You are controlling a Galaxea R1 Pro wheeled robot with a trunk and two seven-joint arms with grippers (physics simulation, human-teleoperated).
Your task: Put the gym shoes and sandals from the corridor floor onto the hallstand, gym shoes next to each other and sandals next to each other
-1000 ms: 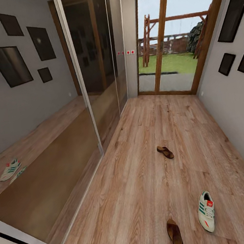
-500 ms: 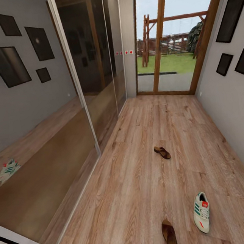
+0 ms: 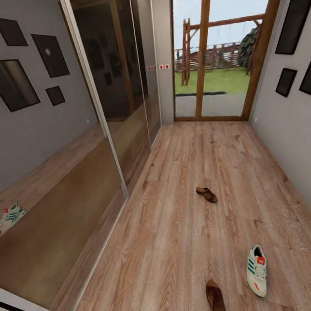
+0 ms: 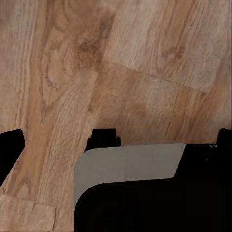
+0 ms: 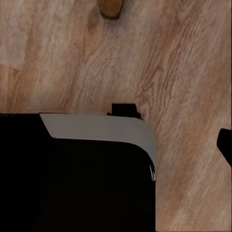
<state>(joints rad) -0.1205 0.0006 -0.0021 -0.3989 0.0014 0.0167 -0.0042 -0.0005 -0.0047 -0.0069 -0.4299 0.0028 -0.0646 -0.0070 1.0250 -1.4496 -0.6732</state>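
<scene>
From the head view, three of the four pieces of footwear lie on the corridor floor (image 3: pixel 184 230): a white gym shoe (image 3: pixel 256 270) with green stripes low at the right, a brown sandal (image 3: pixel 216 301) just beside it and partly cut off by the frame edge, and a second sandal (image 3: pixel 207 194) well apart, further down the corridor toward the glass door (image 3: pixel 211 51); another gym shoe (image 3: pixel 10 217) appears in the mirrored wardrobe door (image 3: pixel 51 178) at the left, which I judge to be a reflection, so steering toward it would be a mistake. With the pairs scattered, wrong shoes could easily end up side by side on the rack. The left wrist view looks down on bare planks past the dark body of the arm; whether its fingers are spread or pressed together I cannot tell. The right wrist view shows planks and the rounded tip of a tan-brown sandal (image 5: pixel 110 8) at the edge; finger state there I also cannot tell, and a grasp attempted blind could nudge the sandal away
</scene>
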